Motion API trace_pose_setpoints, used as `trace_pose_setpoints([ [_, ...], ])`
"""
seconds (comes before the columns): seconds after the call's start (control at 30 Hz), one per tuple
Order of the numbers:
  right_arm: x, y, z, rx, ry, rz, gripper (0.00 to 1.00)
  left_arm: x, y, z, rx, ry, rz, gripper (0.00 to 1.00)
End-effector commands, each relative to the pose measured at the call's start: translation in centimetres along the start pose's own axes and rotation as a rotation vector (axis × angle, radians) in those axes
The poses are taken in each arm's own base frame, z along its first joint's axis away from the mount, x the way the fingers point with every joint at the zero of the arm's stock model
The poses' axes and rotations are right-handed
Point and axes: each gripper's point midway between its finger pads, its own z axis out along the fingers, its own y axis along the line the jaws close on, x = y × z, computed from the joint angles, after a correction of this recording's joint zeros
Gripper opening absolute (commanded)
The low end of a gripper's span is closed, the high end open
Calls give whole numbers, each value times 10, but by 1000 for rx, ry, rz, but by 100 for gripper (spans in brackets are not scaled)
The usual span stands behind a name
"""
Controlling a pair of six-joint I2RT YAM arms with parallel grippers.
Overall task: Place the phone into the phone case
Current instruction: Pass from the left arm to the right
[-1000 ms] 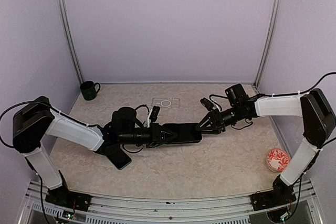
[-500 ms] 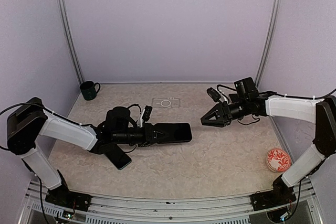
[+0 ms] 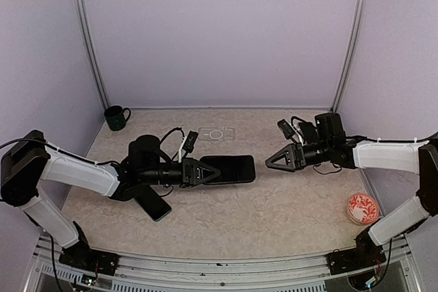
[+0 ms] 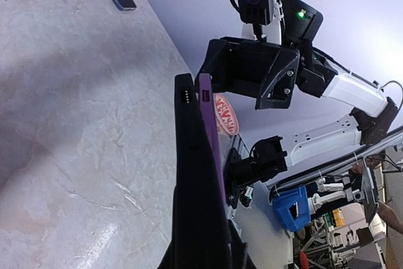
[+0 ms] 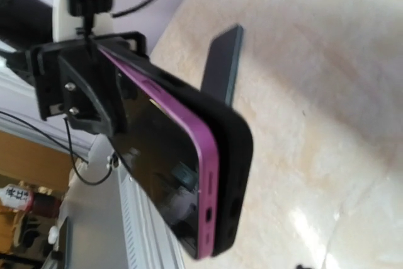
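My left gripper is shut on the near end of the phone, held level above the table. The phone has a purple edge and a dark screen, and lies against the black phone case. That purple edge stands proud of the case's rim at the free end. In the left wrist view the case and the phone run edge-on out of my gripper. My right gripper stands open a little to the right of the free end, touching nothing.
A second dark phone lies on the table under my left arm. A clear case lies at the back middle. A green mug stands at the back left, and a red-and-white dish at the right edge.
My right gripper has let go of the phone's free end, opened wider and pulled back to the right. My left gripper keeps the phone and case and has shifted slightly.
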Motion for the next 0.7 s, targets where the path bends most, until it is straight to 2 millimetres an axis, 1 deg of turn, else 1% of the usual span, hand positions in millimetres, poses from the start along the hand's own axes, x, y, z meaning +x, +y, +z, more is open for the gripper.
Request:
trace_pose_setpoints([
  [0.0, -27, 30, -13, -41, -113, -203, 63, -16, -58, -13, 212, -45, 140, 2],
  [0.07, -24, 34, -11, -92, -87, -194, 63, -15, -67, -15, 249, -41, 156, 2],
  [0.17, -20, 35, -8, -140, -74, -164, 69, -13, -79, -17, 297, -32, 175, 2],
  [0.2, -19, 37, -8, -159, -75, -167, 72, -12, -82, -17, 312, -28, 181, 2],
  [0.27, -19, 44, -10, -193, -82, -176, 73, -11, -87, -18, 333, -24, 191, 2],
  [0.4, -17, 55, -9, -231, -78, -196, 73, -10, -98, -21, 377, -21, 210, 2],
  [0.6, -8, 69, 1, -288, -41, -224, 72, -8, -112, -25, 452, -13, 218, 2],
  [0.67, -5, 75, 4, -312, -32, -233, 70, -8, -114, -26, 464, -13, 217, 2],
])
